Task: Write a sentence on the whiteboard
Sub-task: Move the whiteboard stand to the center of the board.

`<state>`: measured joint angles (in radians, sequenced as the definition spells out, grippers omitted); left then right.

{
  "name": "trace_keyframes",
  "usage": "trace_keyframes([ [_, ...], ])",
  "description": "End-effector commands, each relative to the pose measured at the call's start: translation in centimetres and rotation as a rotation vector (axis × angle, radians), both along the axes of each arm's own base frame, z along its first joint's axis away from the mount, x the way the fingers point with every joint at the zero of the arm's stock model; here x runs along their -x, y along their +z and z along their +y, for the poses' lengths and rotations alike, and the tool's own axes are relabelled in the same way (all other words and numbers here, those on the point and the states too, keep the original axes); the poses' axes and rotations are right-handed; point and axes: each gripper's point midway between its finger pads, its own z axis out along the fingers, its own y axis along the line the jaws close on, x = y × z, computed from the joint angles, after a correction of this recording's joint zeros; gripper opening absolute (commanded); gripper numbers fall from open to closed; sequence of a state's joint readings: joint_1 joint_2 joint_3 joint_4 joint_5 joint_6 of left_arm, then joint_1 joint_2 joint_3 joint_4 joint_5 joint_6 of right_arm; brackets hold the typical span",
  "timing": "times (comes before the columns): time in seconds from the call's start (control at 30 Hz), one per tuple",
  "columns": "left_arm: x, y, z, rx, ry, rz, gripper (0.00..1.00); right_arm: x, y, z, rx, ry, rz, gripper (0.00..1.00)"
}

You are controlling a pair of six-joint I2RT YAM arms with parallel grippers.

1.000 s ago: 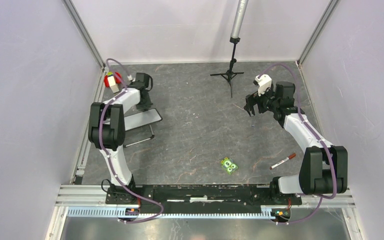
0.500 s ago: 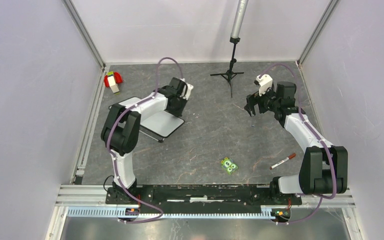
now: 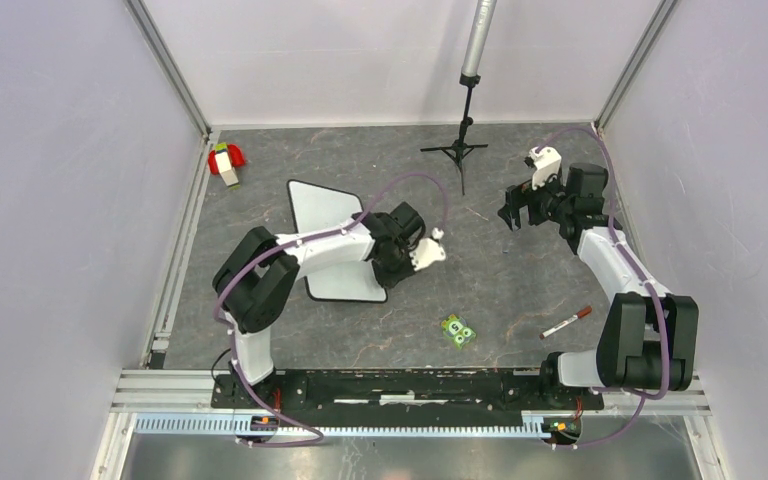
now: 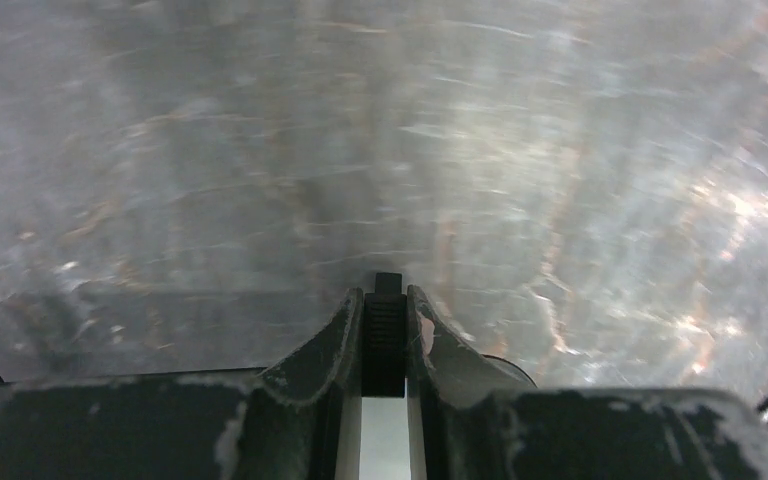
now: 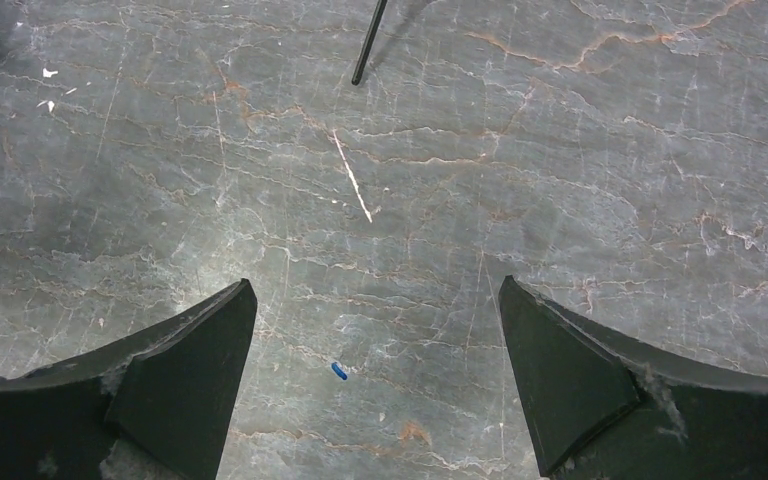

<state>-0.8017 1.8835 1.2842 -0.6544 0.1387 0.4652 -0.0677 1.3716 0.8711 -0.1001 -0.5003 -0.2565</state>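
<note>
At the far left edge of the grey marbled table (image 3: 410, 330) sits a small red, yellow and green block toy (image 3: 224, 161), well apart from everything else. To its right the whiteboard (image 3: 322, 215) lies face up, left of centre, white inside a thin dark rim, with 1 narrow end toward the back wall. Whether it rests on the table or is raised off it, I cannot tell. The left arm (image 3: 305, 250) reaches across the board's near half, and the left gripper (image 3: 390, 275) sits at the board's right edge, close to its near corner. In the left wrist view the 2 fingers (image 4: 335, 340) are clenched on a thin black ridged strip with a sliver of white below it, so the jaws are grasping the board by its rim. The table beyond them is blurred.

Further right, at the back, a black tripod stand (image 3: 460, 150) carries a grey pole (image 3: 479, 40). Nearer the arms' bases a small green object (image 3: 457, 331) lies alone. The right gripper (image 3: 516, 210) hangs over bare table right of the tripod, its jaws released and spread wide. Its wrist view shows only table between them, with a tiny blue speck (image 5: 338, 371). Right of the green object a red-capped marker (image 3: 566, 323) lies near the right arm (image 3: 615, 265)
</note>
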Motion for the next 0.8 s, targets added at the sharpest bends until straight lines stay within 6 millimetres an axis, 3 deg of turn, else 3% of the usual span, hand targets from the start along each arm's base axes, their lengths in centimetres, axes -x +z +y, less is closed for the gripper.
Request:
trace_keyframes([
  [0.0,2.8,2.4,-0.3,-0.026,-0.260,-0.053,0.02,-0.7,3.3,0.0,-0.019,0.004,-0.082,0.97],
  [0.2,7.5,2.7,-0.1,-0.079,-0.508,-0.019,0.02,-0.6,3.7,-0.2,-0.024,0.003,-0.092,0.97],
  [0.5,13.0,1.9,0.4,-0.192,-0.783,-0.075,0.02,-0.6,3.9,-0.2,-0.026,0.005,-0.098,0.97],
  [0.77,15.7,1.2,-0.2,-0.235,-1.010,-0.125,0.03,-0.6,3.9,-0.2,-0.026,0.005,-0.098,0.97],
])
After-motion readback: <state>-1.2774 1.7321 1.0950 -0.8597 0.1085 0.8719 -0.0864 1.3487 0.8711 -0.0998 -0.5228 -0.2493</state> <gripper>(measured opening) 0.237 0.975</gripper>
